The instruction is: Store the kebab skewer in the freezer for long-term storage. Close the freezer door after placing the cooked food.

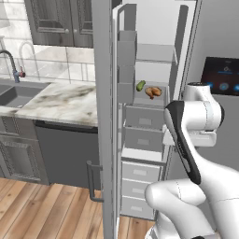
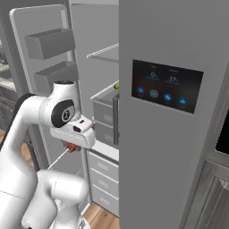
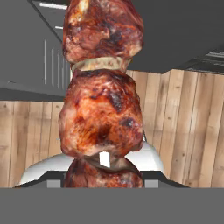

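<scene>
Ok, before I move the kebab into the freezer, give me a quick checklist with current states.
1. Kebab skewer held in the tool: ok, meat sits right before the hand camera.
2. Freezer door open: ok, swung wide.
3. Freezer shelf space free: ok, upper shelves look bare; one shelf holds a green item and orange food.
4. Tool aimed at the freezer: not ok, the hand camera faces the wood floor.
5. Skewer tip clearance: cannot tell.
</scene>
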{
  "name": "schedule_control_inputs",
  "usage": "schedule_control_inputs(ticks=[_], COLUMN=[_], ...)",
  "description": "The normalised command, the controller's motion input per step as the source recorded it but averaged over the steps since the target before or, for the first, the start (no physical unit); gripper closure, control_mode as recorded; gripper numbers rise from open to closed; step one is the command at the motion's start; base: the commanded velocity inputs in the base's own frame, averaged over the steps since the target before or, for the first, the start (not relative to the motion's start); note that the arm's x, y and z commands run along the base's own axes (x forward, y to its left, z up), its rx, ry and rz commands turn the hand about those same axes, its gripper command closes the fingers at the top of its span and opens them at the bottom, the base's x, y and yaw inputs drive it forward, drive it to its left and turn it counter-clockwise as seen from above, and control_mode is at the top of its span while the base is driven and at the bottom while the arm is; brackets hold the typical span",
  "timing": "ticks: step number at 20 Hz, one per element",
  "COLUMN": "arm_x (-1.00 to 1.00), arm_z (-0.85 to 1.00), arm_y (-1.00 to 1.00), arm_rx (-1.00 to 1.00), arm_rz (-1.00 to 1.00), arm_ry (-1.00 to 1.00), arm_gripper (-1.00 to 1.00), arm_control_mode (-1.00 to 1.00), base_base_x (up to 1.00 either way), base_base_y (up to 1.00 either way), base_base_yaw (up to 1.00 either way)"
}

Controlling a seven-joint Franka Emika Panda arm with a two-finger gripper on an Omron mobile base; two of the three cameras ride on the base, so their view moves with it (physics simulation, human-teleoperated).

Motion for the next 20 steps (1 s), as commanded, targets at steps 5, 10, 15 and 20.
schedule_control_inputs(ticks=[5, 10, 15, 20], arm_x=[0.61, 0.56, 0.41, 0.23], arm_z=[0.00, -0.06, -0.17, -0.06], arm_y=[0.05, 0.00, 0.00, 0.04], arm_rx=[0.00, 0.00, -0.03, -0.10], arm_rz=[0.04, 0.00, 0.00, 0.00], arm_ry=[-0.14, -0.25, -0.44, -0.53], arm_gripper=[1.00, 1.00, 1.00, 1.00], arm_control_mode=[-1.00, -1.00, -1.00, -1.00], base_base_x=[0.00, 0.00, 0.00, 0.00], base_base_y=[0.00, 0.00, 0.00, 0.00], base_base_yaw=[0.00, 0.00, 0.00, 0.00])
